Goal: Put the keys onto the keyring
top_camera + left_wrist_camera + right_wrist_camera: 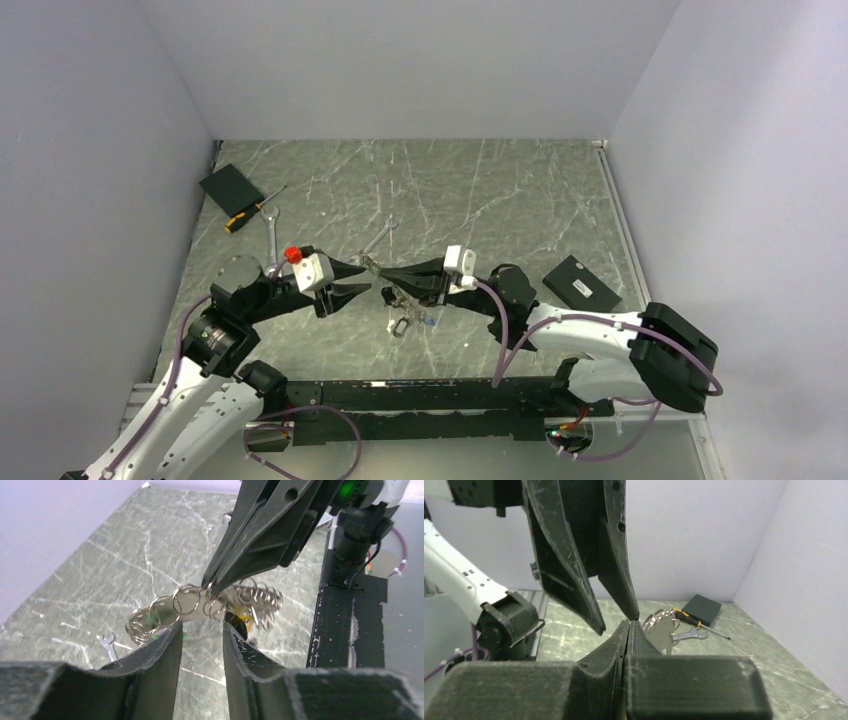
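Mid-table, well above the marble top, the right gripper [383, 272] was pinched fully shut on the keyring [172, 605]. This floppy chain of silver rings drooped from its tip w/ keys [402, 325] at the low end; couldn't tell if they touched the table. The left gripper [367, 279] sat tip-to-tip opposite, jaws partly apart and gripping nothing, w/ the rings just past its fingers [165, 650].

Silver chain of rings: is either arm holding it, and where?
The right gripper pinches the keyring by a ring near its middle; the left gripper is open, gripping nothing.
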Action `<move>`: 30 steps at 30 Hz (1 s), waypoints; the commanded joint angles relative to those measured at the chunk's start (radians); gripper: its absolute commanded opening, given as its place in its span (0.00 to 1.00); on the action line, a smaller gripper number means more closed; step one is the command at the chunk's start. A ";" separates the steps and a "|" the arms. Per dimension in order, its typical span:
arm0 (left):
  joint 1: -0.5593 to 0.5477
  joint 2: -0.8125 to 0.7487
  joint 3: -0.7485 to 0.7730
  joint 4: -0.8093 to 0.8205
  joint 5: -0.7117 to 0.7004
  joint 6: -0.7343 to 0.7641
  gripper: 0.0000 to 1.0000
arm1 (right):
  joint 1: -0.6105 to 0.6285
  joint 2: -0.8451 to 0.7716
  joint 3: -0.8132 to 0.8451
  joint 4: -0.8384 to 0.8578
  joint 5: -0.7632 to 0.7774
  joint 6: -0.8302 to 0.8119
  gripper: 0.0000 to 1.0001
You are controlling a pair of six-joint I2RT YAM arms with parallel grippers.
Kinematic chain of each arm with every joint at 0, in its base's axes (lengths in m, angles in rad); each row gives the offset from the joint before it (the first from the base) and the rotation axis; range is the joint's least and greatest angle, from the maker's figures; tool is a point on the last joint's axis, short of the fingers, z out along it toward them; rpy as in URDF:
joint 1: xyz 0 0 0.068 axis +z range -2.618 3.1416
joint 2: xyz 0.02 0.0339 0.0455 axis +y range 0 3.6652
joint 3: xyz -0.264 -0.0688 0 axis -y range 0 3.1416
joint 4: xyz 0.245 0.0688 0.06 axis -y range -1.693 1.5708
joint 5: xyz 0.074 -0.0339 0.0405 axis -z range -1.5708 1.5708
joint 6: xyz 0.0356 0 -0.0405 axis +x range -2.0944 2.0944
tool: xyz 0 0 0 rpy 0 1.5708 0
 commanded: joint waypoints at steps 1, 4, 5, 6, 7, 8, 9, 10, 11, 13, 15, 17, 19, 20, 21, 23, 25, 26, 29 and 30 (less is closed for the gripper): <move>0.011 -0.018 0.012 0.102 0.123 -0.026 0.37 | -0.011 -0.065 -0.002 -0.029 -0.079 0.013 0.00; 0.014 -0.018 0.003 0.140 0.184 -0.048 0.36 | -0.018 -0.065 0.001 -0.026 -0.091 0.040 0.00; 0.014 -0.016 -0.001 0.153 0.202 -0.055 0.35 | -0.019 -0.064 0.004 -0.021 -0.093 0.042 0.00; 0.014 -0.010 -0.003 0.156 0.217 -0.059 0.35 | -0.020 -0.063 0.007 -0.012 -0.094 0.071 0.00; 0.016 -0.003 -0.002 0.152 0.231 -0.059 0.34 | -0.020 -0.062 0.008 -0.003 -0.089 0.083 0.00; 0.015 0.006 0.001 0.144 0.243 -0.058 0.34 | -0.021 -0.061 0.007 0.010 -0.083 0.094 0.00; 0.016 0.015 0.004 0.138 0.254 -0.056 0.34 | -0.022 -0.060 0.006 0.027 -0.083 0.101 0.00; 0.015 0.024 0.005 0.133 0.265 -0.056 0.34 | -0.023 -0.061 0.007 0.035 -0.082 0.108 0.00; 0.016 0.033 0.006 0.128 0.276 -0.055 0.34 | -0.024 -0.062 0.008 0.039 -0.079 0.113 0.00; 0.016 0.053 0.012 0.118 0.288 -0.052 0.34 | -0.025 -0.066 0.012 0.051 -0.079 0.121 0.00; 0.016 0.067 0.017 0.106 0.290 -0.044 0.34 | -0.027 -0.076 0.012 0.063 -0.087 0.131 0.00; 0.016 0.070 0.014 0.111 0.288 -0.046 0.32 | -0.029 -0.080 0.014 0.073 -0.099 0.144 0.00; 0.016 0.070 0.008 0.128 0.282 -0.056 0.31 | -0.030 -0.080 0.013 0.087 -0.107 0.157 0.00; 0.016 0.070 0.006 0.133 0.280 -0.058 0.31 | -0.030 -0.079 0.012 0.094 -0.109 0.164 0.00; 0.016 0.070 0.006 0.136 0.279 -0.060 0.30 | -0.030 -0.077 0.011 0.104 -0.106 0.174 0.00; 0.016 0.072 0.004 0.147 0.277 -0.066 0.30 | -0.032 -0.069 0.009 0.131 -0.110 0.192 0.00; 0.016 0.075 0.003 0.155 0.274 -0.071 0.29 | -0.033 -0.062 0.010 0.148 -0.114 0.206 0.00; 0.016 0.077 0.004 0.154 0.270 -0.070 0.29 | -0.033 -0.057 0.010 0.157 -0.117 0.211 0.00; 0.017 0.073 0.003 0.154 0.254 -0.068 0.29 | -0.034 -0.047 0.014 0.169 -0.123 0.226 0.00; 0.017 0.071 0.001 0.156 0.249 -0.070 0.29 | -0.034 -0.045 0.016 0.170 -0.132 0.232 0.00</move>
